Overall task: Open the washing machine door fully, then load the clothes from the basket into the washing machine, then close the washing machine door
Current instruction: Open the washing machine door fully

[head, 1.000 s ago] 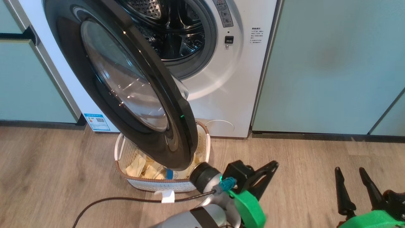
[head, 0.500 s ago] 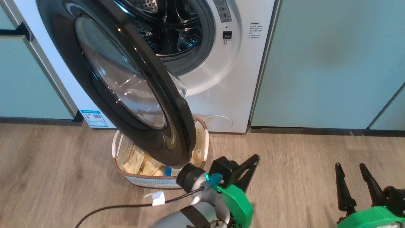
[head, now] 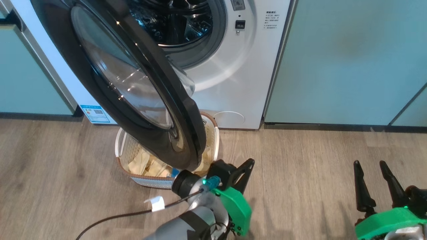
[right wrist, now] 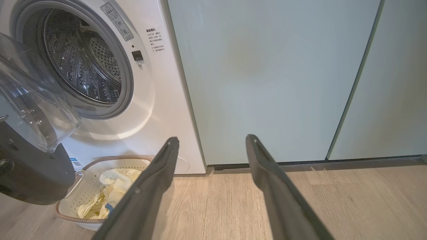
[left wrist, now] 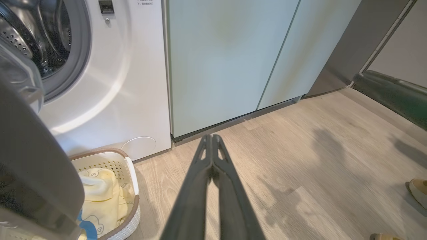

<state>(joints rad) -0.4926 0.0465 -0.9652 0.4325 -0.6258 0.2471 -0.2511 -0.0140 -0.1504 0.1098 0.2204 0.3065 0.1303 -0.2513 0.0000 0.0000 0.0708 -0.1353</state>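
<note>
The washing machine door (head: 133, 86) is standing partly open, jutting out over the basket (head: 146, 181), which is sitting on the floor against the washing machine (head: 233, 73) with the clothes (head: 146, 166) lying inside. The left gripper (head: 248, 163), fingers pressed together (holding nothing), is hovering just beside the door's lower edge, and the right gripper (head: 369, 163) is hanging spread wide, well apart.
</note>
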